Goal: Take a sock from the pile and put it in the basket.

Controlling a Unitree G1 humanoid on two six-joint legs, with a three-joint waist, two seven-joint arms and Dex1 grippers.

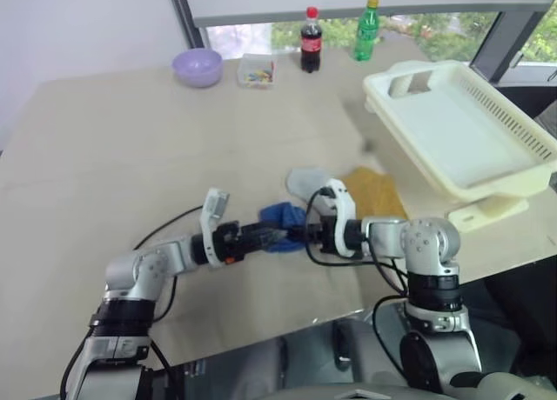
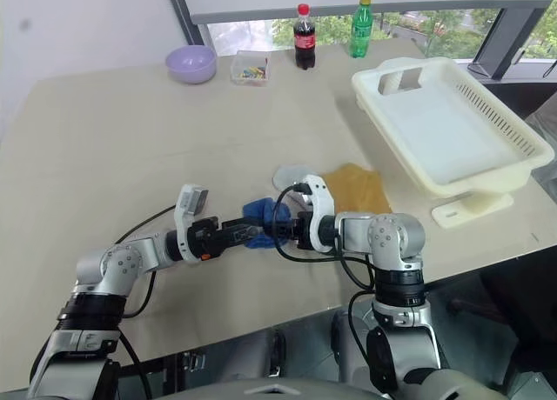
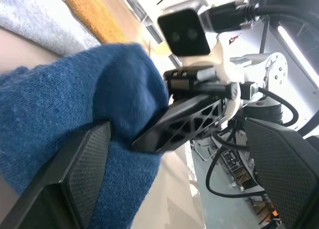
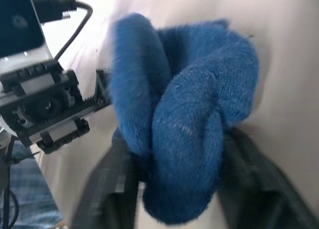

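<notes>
Barely legible: red-labelled cola bottle [image 1: 311, 40]

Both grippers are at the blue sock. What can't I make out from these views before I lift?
- Blue sock: right gripper is shut on it; the bunched fabric hides the fingertips.
- Left gripper: open around the sock; contact unclear in the left wrist view.
- Grey sock and mustard sock: partly behind the right arm in the head views.
</notes>
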